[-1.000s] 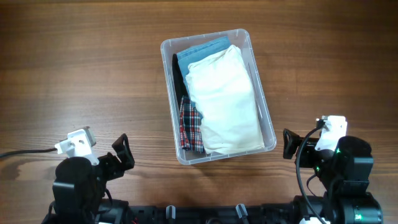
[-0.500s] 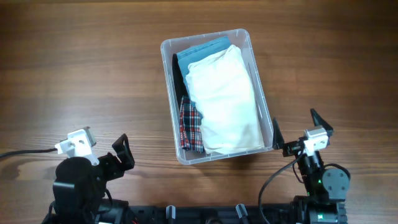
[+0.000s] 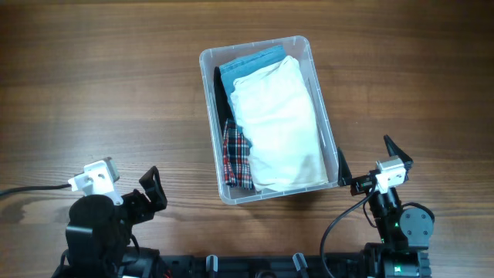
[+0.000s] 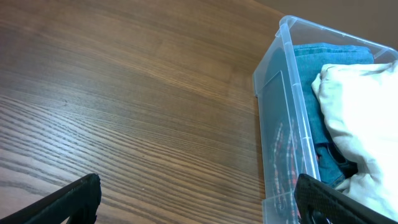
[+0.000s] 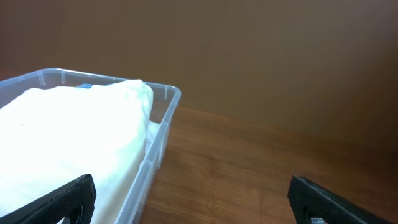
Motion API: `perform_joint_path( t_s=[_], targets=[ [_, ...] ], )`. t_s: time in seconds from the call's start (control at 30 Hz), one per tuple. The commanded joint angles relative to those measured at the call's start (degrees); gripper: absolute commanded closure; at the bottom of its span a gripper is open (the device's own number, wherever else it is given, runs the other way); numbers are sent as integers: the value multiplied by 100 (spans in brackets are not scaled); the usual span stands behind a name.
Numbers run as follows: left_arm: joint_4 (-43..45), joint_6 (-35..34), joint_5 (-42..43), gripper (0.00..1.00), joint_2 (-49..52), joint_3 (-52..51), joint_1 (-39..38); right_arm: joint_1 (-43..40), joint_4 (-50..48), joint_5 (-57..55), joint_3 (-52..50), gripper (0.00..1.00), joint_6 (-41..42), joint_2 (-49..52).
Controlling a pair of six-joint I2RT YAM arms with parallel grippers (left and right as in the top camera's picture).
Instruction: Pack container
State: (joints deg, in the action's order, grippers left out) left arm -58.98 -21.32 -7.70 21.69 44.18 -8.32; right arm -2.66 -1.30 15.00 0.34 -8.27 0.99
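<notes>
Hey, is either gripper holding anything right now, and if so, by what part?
Nothing is held. The left gripper and the right gripper are both open and empty; the container sits ungripped on the table.

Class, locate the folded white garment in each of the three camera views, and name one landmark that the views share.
Overhead: the white garment lies just right of centre, inside the container.
Left wrist: the white garment is at the right edge, inside the container.
Right wrist: the white garment fills the lower left.
Shared landmark: the container's clear rim, beside the garment in every view.
</notes>
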Motion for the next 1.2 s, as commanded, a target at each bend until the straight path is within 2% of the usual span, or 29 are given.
perform_joint_path(
  t_s=[0.0, 0.4, 0.57, 1.1, 1.17],
  targets=[
    [15, -31, -74, 0, -22, -26, -33, 22, -7, 96, -2, 0, -74, -57],
    [15, -31, -74, 0, -22, -26, -33, 22, 15, -267, -2, 0, -79, -57],
    [17, -31, -74, 0, -22, -26, -33, 22, 116, -1244, -2, 0, -76, -57],
    [17, -31, -74, 0, -103, -111, -31, 22, 114, -1244, -2, 0, -74, -57],
    [11, -31, -396, 0, -415, -306, -15, 22, 116, -1244, -2, 0, -74, -57]
  ],
)
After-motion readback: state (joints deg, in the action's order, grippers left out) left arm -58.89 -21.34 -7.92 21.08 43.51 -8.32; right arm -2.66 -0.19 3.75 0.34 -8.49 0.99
